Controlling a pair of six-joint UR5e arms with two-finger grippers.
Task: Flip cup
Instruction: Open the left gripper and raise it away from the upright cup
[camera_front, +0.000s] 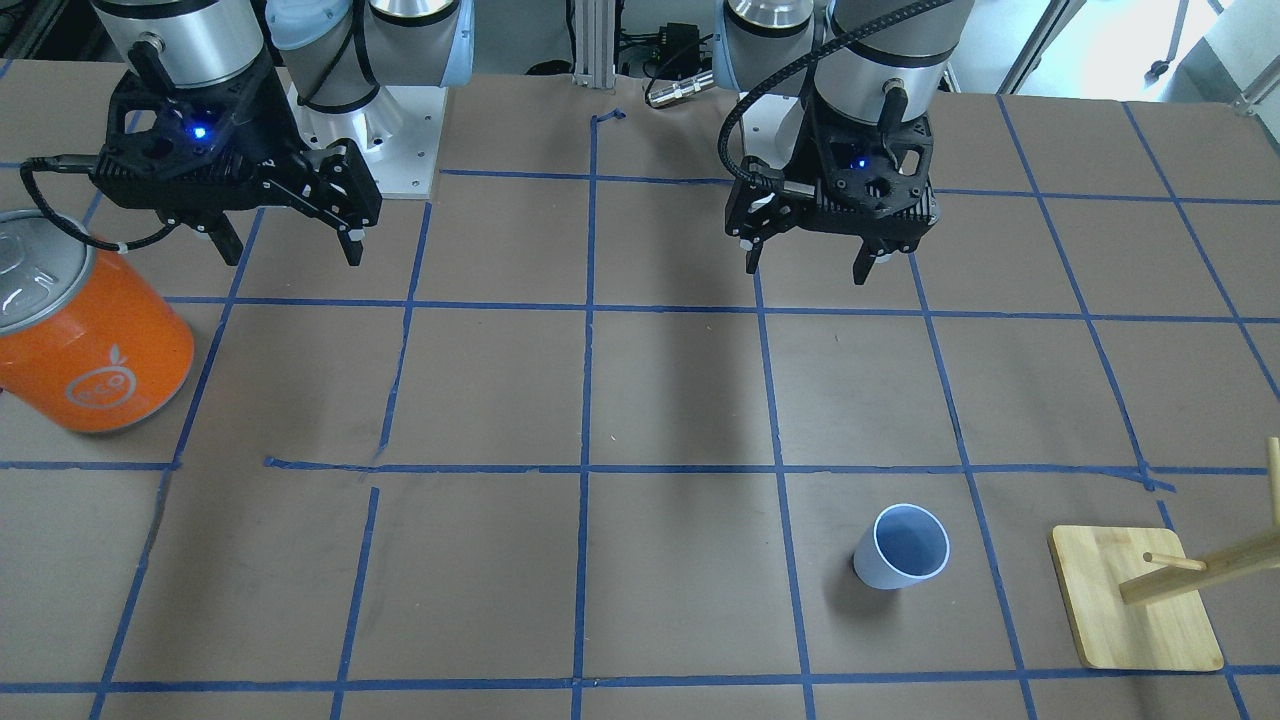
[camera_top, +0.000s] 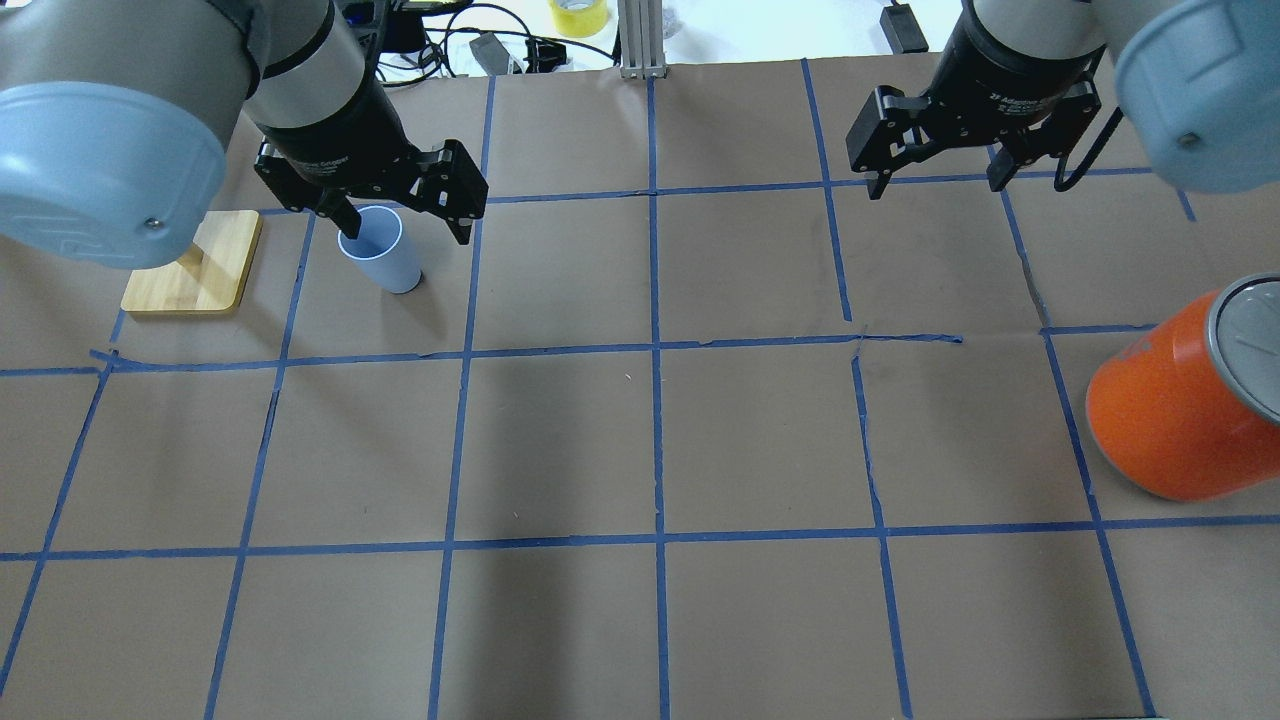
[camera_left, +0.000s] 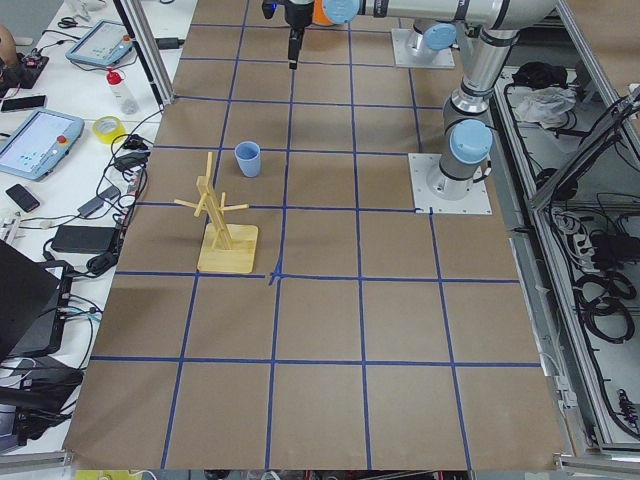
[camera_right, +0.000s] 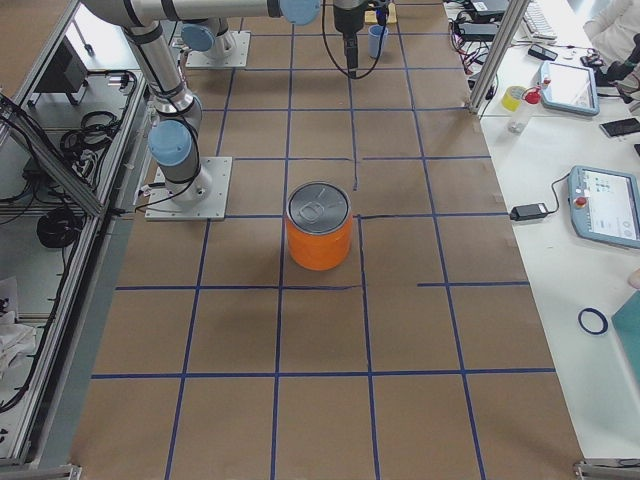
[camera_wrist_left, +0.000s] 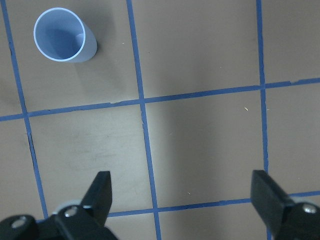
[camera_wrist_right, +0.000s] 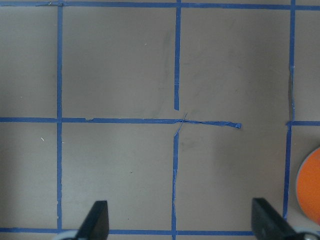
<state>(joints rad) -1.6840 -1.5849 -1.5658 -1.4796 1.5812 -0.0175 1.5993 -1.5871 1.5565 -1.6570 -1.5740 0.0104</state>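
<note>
The pale blue cup (camera_front: 900, 548) stands on the brown table with its open rim up and is empty. It also shows in the overhead view (camera_top: 382, 250), in the left side view (camera_left: 247, 158) and at the top left of the left wrist view (camera_wrist_left: 64, 35). My left gripper (camera_front: 810, 265) hangs open and empty well above the table, on the robot's side of the cup, and shows open in its wrist view (camera_wrist_left: 182, 200). My right gripper (camera_front: 292, 255) is open and empty, far from the cup, over bare table (camera_wrist_right: 182, 222).
A large orange can (camera_front: 85, 340) with a silver lid stands below and beside the right gripper, at the table's right end (camera_top: 1180, 400). A wooden peg stand on a bamboo base (camera_front: 1135, 600) stands close to the cup, on its outer side (camera_top: 195, 270). Blue tape lines grid the table.
</note>
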